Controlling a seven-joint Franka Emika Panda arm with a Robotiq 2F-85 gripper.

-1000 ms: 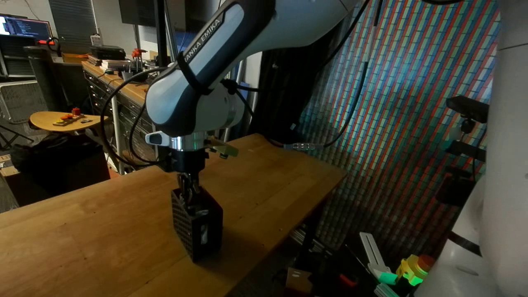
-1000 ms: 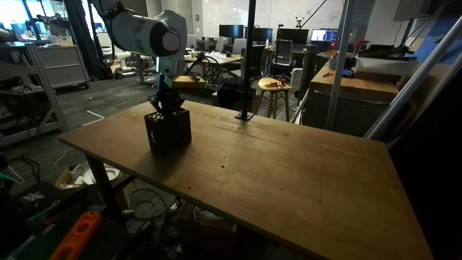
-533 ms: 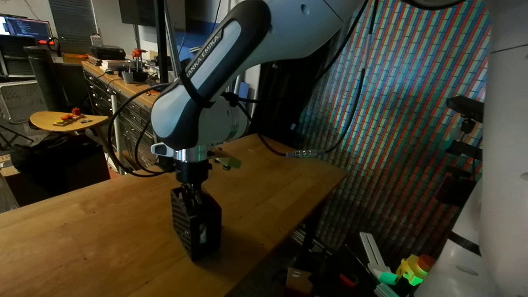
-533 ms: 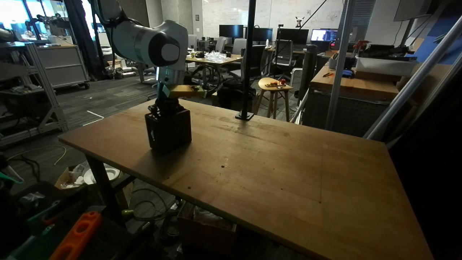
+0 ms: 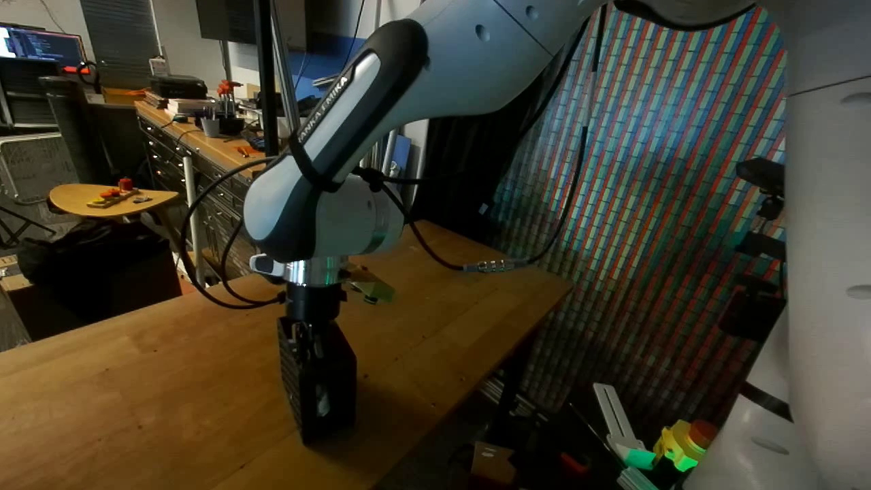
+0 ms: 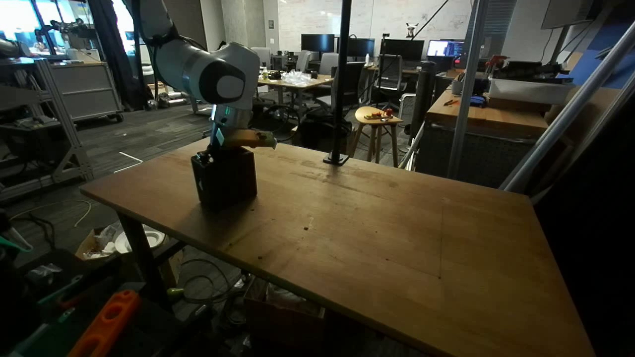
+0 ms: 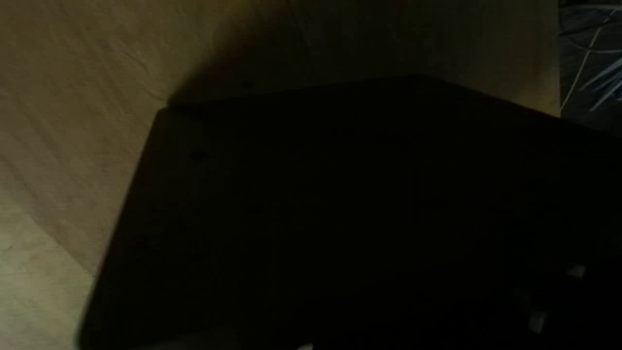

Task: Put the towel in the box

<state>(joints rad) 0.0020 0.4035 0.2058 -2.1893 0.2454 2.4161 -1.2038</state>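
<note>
A tall black box (image 5: 343, 381) with open top stands upright on the wooden table, close to its edge. It also shows in an exterior view (image 6: 228, 181) and fills most of the wrist view (image 7: 291, 194), very dark. My gripper (image 5: 310, 344) points straight down with its fingers inside the box; the box walls hide the fingertips. The wrist view is too dark to show how the jaws stand. A pale patch (image 5: 322, 400) shows through a slot in the box's side; I cannot tell whether it is the towel. No towel is clearly visible elsewhere.
The wooden table (image 6: 377, 238) extends to the side of the box. A black pole (image 6: 341, 99) stands at the table's far edge. A cable (image 5: 442, 258) hangs in a loop from the arm. A small stool (image 6: 377, 116) stands beyond the table.
My gripper has moved down, deeper into the box. The box has shifted slightly to the left in both exterior views during the last half second.
</note>
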